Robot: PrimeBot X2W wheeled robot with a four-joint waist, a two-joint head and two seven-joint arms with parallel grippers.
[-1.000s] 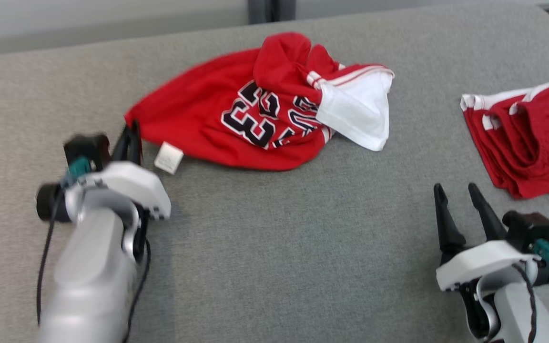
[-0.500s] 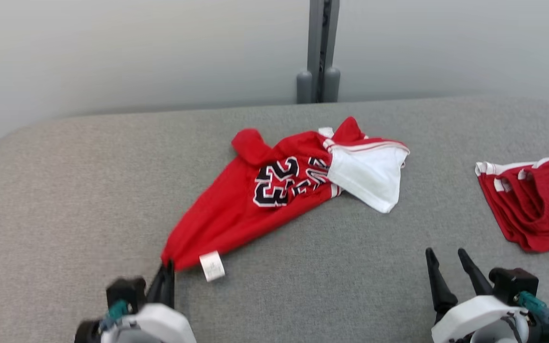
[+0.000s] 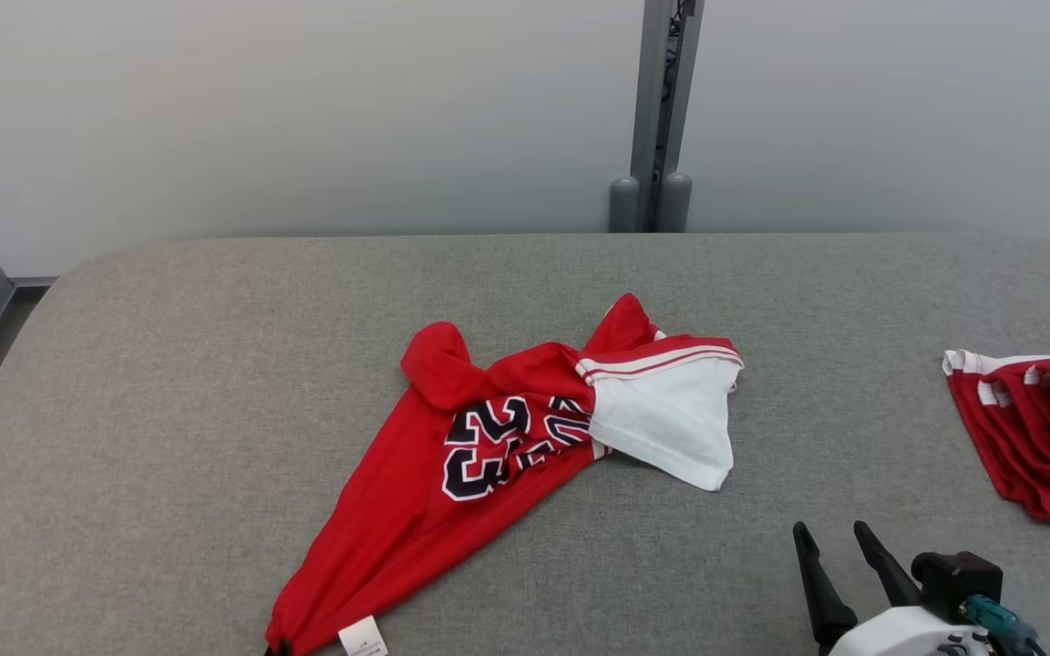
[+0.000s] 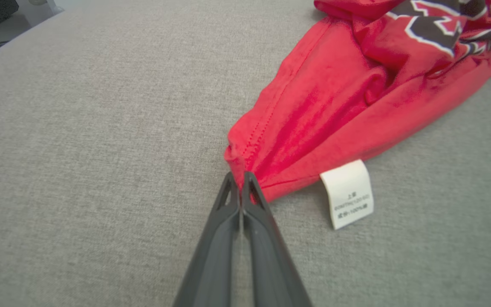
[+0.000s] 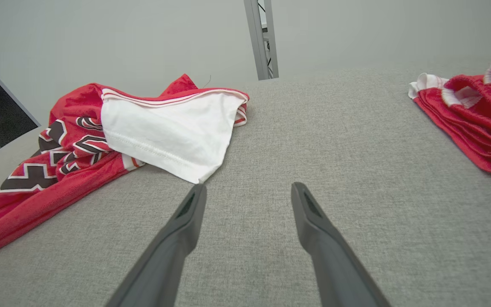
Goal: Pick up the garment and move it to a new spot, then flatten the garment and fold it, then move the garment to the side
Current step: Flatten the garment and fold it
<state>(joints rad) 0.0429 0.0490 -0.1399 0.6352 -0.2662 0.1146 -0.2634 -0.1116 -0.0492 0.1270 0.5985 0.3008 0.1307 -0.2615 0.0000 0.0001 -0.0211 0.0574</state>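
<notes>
1. The left end effector (image 4: 240,177) has its two fingers pressed together on the very corner of the hem of the red garment (image 3: 488,446), just beside the white care label (image 4: 348,194). The bite looks small. If the arm pulls quickly, the cloth may slip out from the tips.
2. The garment lies near the middle of the grey worktop (image 3: 169,364). It is bunched at the far end and stretched in a long wedge toward the held corner, with a white panel (image 3: 662,424) folded beside the printed number. Pulled by one corner only, it may twist more, and then the flattening becomes harder.
3. The worktop has a rough woven cover — friction may hold back the bunched end and load the small grip.
4. The right end effector (image 3: 829,530) is low over the worktop, fingers apart and holding nothing, near the white panel but not touching it. If it comes to help, it may catch two layers together.
5. A second red pile (image 3: 1035,428) lies at the right edge, well apart — a new spot chosen too far to that side could mix the two.
</notes>
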